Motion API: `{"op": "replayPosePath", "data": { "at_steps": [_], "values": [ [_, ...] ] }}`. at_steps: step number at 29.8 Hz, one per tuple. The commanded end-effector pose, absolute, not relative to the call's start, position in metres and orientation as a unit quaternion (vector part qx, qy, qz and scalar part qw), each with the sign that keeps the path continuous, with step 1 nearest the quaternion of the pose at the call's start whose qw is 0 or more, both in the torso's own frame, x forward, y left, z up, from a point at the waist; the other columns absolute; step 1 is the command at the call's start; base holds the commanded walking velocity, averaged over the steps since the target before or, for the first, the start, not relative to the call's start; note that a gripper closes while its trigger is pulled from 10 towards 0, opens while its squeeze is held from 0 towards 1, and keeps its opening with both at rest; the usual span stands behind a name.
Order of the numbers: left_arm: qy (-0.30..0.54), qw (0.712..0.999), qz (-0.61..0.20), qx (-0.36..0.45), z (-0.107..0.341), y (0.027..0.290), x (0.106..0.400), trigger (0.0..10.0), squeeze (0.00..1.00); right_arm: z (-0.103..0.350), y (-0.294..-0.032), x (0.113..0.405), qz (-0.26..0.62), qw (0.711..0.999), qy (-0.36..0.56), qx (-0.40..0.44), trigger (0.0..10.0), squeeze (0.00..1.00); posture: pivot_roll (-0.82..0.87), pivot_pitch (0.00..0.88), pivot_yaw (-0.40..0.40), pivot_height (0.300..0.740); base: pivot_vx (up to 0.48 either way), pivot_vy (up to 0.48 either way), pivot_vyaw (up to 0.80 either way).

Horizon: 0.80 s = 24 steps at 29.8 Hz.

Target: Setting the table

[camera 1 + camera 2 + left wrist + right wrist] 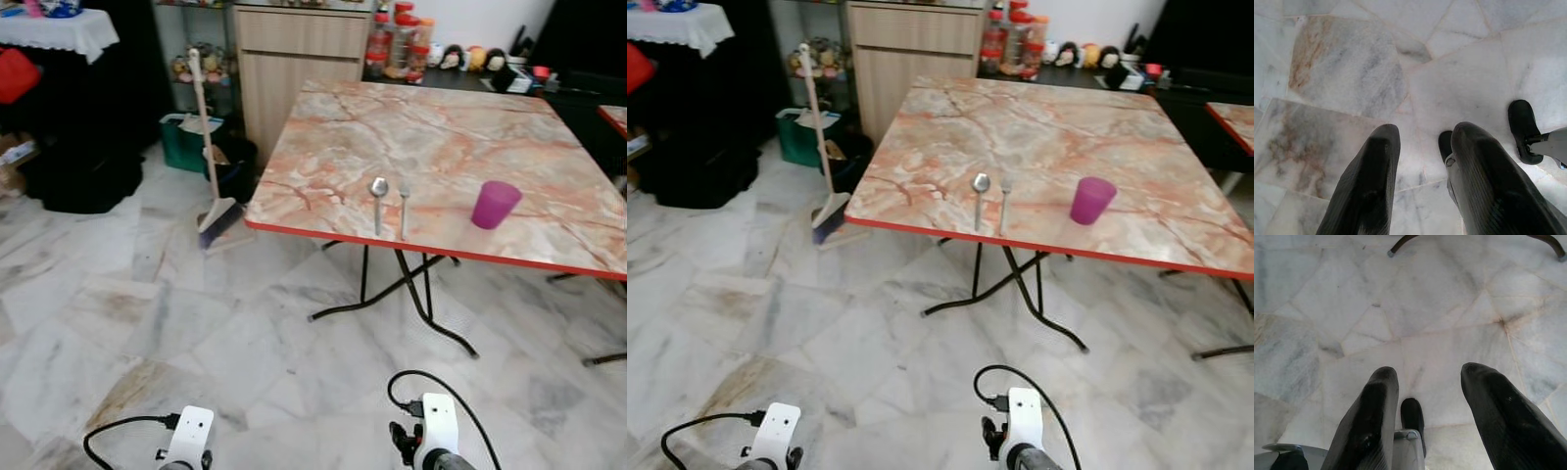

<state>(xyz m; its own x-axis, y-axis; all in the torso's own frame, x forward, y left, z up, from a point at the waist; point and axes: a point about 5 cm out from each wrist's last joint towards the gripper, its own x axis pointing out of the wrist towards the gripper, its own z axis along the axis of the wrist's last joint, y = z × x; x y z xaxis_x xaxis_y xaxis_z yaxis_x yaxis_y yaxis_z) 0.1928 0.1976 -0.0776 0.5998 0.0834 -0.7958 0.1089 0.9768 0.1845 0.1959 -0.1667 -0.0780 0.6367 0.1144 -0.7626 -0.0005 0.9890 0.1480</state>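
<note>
Landmark: the marble-topped folding table [431, 137] with a red edge and black crossed legs, standing on pale marble floor [147, 333].
Broom: a broom [211, 157] with a pale handle stands just beyond the table's left front corner, its head on the floor.
Green bin: a green bin [181, 142] sits behind the broom, left of the table and beside a wooden cabinet [294, 64].
Spoon: a metal spoon [378, 203] lies on the table near its front edge, bowl pointing away from the robot, handle toward the edge.
Fork: a metal fork [403, 211] lies just beside the spoon on its right, parallel to it and not touching.
Cup: a purple cup [495, 204] stands upright on the table, right of the fork and well apart from it, also near the front edge.
Jars: red-lidded jars [397, 44] stand on a dark counter behind the table's far edge.
Left gripper: the left gripper [1422, 161] hangs low over the floor, short of the table; its two black fingers are apart with nothing between them.
Right gripper: the right gripper [1430, 399] hangs over the floor in front of the table's legs, fingers spread and empty.
</note>
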Motion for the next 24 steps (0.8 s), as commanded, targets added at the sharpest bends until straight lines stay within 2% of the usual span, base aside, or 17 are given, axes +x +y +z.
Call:
{"op": "replayPosePath", "data": {
  "at_steps": [1,3,24],
  "values": [
    [0.446,0.889,0.004,0.102,-0.0769,0.1976,0.1944,10.0,0.0,-0.0767,-0.1688,0.1983,0.03,0.903,0.425,0.064,10.0,0.0,0.07,0.06,-0.07,0.74,0.0,0.0,-0.71],
    [0.445,0.89,0.007,0.103,-0.0767,0.1979,0.1945,10.0,0.0,-0.0767,-0.1695,0.1983,0.03,0.903,0.425,0.061,10.0,0.0,0.07,0.065,-0.071,0.74,0.0,0.0,-0.7],
    [0.448,0.888,0.009,0.101,-0.078,0.1959,0.1929,10.0,0.0,-0.0765,-0.1757,0.1983,0.009,0.903,0.426,0.059,10.0,0.0,0.05,0.086,-0.076,0.74,0.0,-0.336,-0.03]
  ]
}}
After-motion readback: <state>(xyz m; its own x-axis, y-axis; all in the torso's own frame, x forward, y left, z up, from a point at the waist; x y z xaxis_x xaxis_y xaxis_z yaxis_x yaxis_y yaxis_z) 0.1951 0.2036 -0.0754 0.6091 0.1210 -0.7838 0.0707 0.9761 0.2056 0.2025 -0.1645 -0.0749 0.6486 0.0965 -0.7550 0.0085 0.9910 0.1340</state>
